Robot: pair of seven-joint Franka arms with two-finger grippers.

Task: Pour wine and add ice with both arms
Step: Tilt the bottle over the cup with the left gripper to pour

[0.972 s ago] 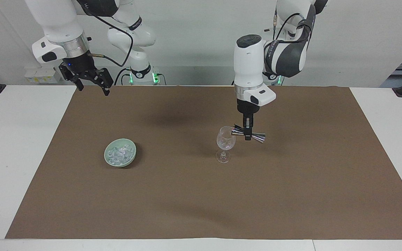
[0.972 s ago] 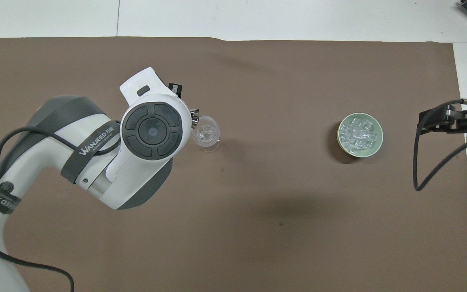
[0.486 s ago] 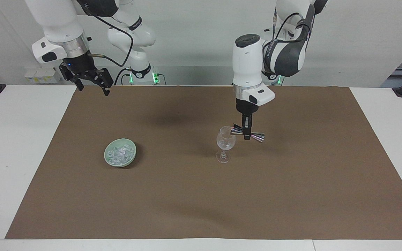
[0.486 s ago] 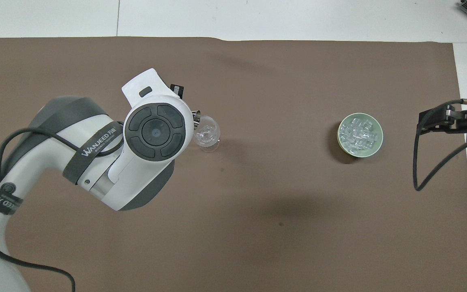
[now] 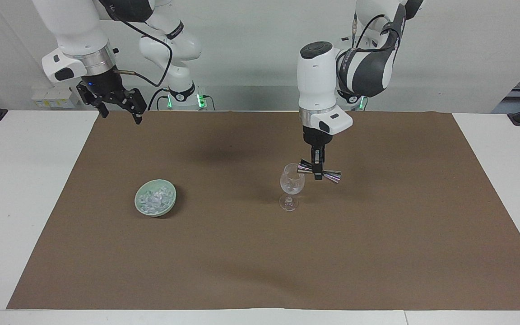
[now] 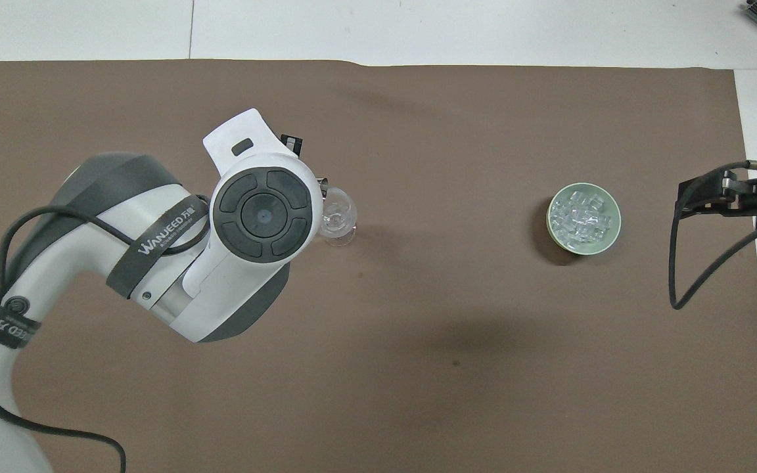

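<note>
Honestly, the left gripper (image 5: 317, 174) is pinching the jigger (image 5: 320, 171) tipped over the wine glass (image 5: 292, 182) rim just beside its jaws, so any sideways nudge could topple it, while the spread right gripper (image 5: 120, 109) waits over the table edge, well apart from the ice (image 5: 155, 198) in its bowl (image 5: 140, 206).

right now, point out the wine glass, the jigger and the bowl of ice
wine glass (image 5: 292, 181): facing view, on its clear bowl.
jigger (image 5: 332, 177): facing view, on the metal cone at the end away from the glass.
bowl (image 6: 610, 240): overhead view, on its pale green rim.
ice (image 6: 579, 217): overhead view, on the heap inside.
</note>
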